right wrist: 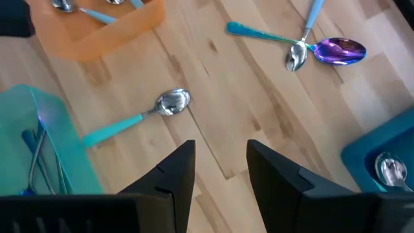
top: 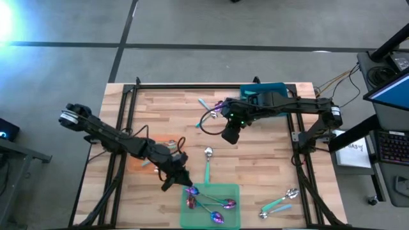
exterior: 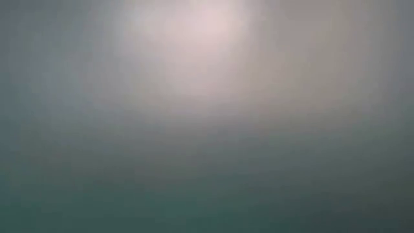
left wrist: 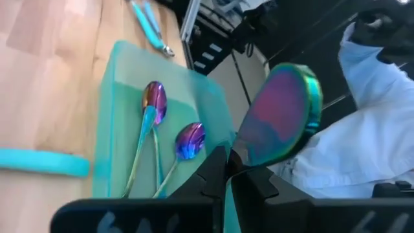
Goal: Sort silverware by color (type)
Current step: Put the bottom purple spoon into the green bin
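My left gripper (top: pixel 181 182) is shut on an iridescent purple spoon (left wrist: pixel 284 113) at the far-left corner of the green bin (top: pixel 230 191). Other purple spoons (top: pixel 227 204) lie in that bin; the left wrist view shows two (left wrist: pixel 154 100). My right gripper (top: pixel 230 135) hangs open over the middle of the table, right of a silver spoon with a teal handle (right wrist: pixel 171 102) that lies flat on the wood. The orange bin (right wrist: pixel 103 26) holds silver spoons. The low view shows only blur. My left gripper pinches the purple spoon between its two fingers at the neck just below the bowl (left wrist: pixel 240 154). The bowl sticks out beyond the fingertips, lifted clear of the bin. The handle is hidden behind the fingers.
A purple spoon (right wrist: pixel 339 50) and a silver one (right wrist: pixel 296 58) lie crossed near the table's far edge. Two silver spoons (top: pixel 281 201) lie at the near right. The teal bin (top: pixel 271 96) sits at the far right, a silver spoon (right wrist: pixel 388 167) inside. Black frame rails line both sides.
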You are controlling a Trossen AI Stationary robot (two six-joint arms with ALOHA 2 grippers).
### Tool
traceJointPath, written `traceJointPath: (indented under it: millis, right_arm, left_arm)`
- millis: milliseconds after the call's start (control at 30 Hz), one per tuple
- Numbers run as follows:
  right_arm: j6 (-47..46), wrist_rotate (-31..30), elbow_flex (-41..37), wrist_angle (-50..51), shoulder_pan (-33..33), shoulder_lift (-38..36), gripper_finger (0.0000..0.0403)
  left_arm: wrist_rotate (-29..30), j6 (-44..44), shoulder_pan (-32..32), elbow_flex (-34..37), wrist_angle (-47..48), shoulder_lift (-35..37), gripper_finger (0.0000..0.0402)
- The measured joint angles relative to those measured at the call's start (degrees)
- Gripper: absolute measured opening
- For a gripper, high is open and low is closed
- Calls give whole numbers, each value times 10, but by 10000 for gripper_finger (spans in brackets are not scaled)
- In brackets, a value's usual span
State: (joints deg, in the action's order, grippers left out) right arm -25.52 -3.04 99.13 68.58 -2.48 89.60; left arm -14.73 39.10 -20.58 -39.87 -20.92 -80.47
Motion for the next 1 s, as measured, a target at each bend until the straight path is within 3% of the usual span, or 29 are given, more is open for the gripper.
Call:
traceJointPath:
  millis: [167,267,433,633,1000]
  right_arm:
    - [0,0,0,0,0,0,130]
    - [3,0,0,0,0,0,130]
    - [6,0,0,1,0,0,130]
    - [6,0,0,2,0,1,130]
    - [6,0,0,19,2,1,130]
  left_arm:
    - [-16,-9,0,-32,1,-35,0]
    - [-57,-25,0,-67,22,-69,0]
    - [-117,-65,0,-156,134,-134,0]
    - [-99,-188,0,-277,307,-193,0]
    - [-98,-268,1,-317,321,-202,1]
